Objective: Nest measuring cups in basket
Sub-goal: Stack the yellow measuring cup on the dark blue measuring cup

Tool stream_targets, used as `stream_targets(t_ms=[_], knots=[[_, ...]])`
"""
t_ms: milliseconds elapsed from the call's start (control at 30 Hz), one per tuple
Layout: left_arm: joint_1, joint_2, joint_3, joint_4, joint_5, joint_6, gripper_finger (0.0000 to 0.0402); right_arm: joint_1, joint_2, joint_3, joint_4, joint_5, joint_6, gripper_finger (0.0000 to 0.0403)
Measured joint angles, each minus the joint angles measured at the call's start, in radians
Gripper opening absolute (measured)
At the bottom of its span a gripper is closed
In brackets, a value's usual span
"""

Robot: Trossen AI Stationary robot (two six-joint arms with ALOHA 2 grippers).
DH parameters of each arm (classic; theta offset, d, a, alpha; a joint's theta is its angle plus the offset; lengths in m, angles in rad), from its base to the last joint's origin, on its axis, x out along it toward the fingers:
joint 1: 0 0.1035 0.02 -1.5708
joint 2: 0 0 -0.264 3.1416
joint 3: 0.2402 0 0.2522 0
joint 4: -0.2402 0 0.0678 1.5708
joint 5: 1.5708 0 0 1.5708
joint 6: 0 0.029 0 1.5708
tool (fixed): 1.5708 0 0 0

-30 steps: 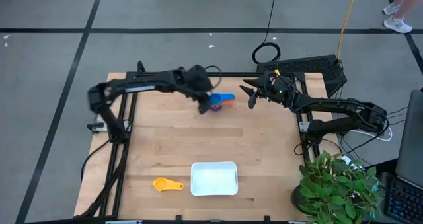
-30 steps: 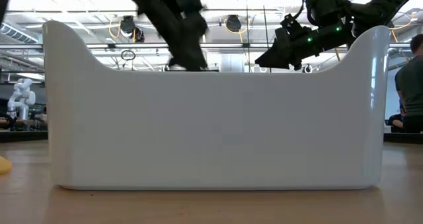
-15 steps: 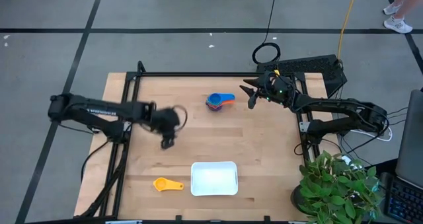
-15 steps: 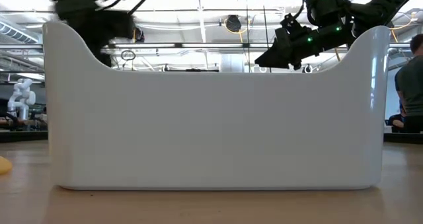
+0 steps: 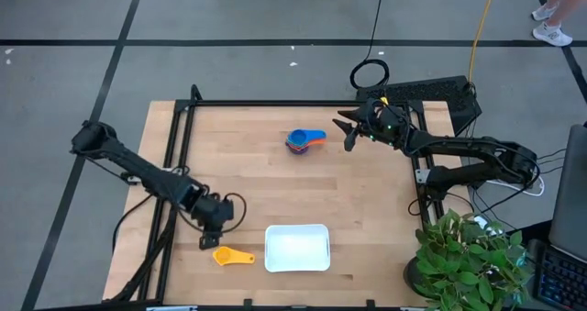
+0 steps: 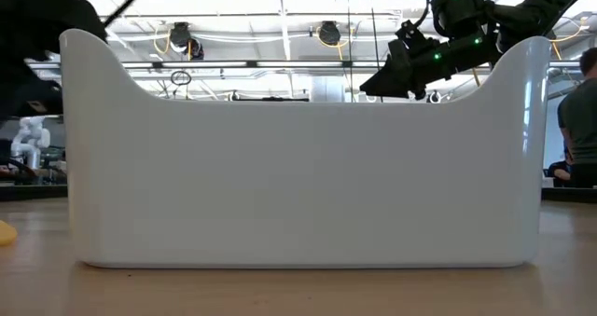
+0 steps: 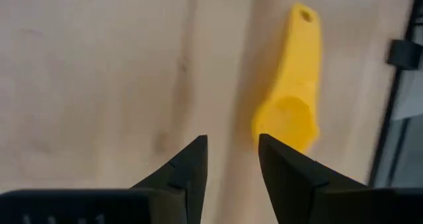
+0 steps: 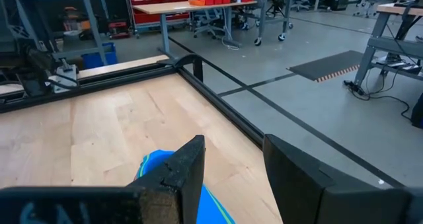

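Note:
A nested stack of measuring cups [image 5: 304, 141], light blue on top with an orange handle sticking out, stands at the table's far middle. Its blue top also shows in the right wrist view [image 8: 151, 166]. A yellow cup [image 5: 232, 255] lies alone near the near edge, left of the white basket [image 5: 296, 248]. My left gripper [image 5: 211, 240] hovers open just beside the yellow cup [image 7: 291, 85], whose bowl lies close to one fingertip. My right gripper [image 5: 345, 132] is open and hangs in the air right of the stack, pointing at it.
The basket's near wall [image 6: 298, 185] fills the low view, and my right gripper [image 6: 392, 74] shows above it. A black frame runs along the table's left, far and right sides. A potted plant [image 5: 472, 261] stands off the near right corner. Bare wood lies between stack and basket.
My left gripper has swung quickly from the cup stack at the far middle toward the table's near left, ending beside the yellow cup. The stack stays where it was. My right arm has kept still.

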Motion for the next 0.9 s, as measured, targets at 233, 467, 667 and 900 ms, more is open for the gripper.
stream_targets(t_ms=[233,467,667,900], knots=[[-0.091,0.061,0.000,0.138,-0.037,-0.092,0.0136,0.000,0.000,0.000,0.001,0.000,0.004,0.0146],[-0.146,0.202,0.000,0.191,-0.024,-0.114,0.0136,0.000,0.000,0.000,-0.005,0.000,0.015,0.0146],[-0.156,0.282,0.000,0.229,-0.024,-0.125,0.0135,0.000,0.000,0.000,-0.011,0.000,0.017,0.0146],[-0.116,0.302,0.002,0.218,0.019,-0.165,0.0033,0.000,0.000,0.000,-0.019,0.000,0.019,0.0146]])
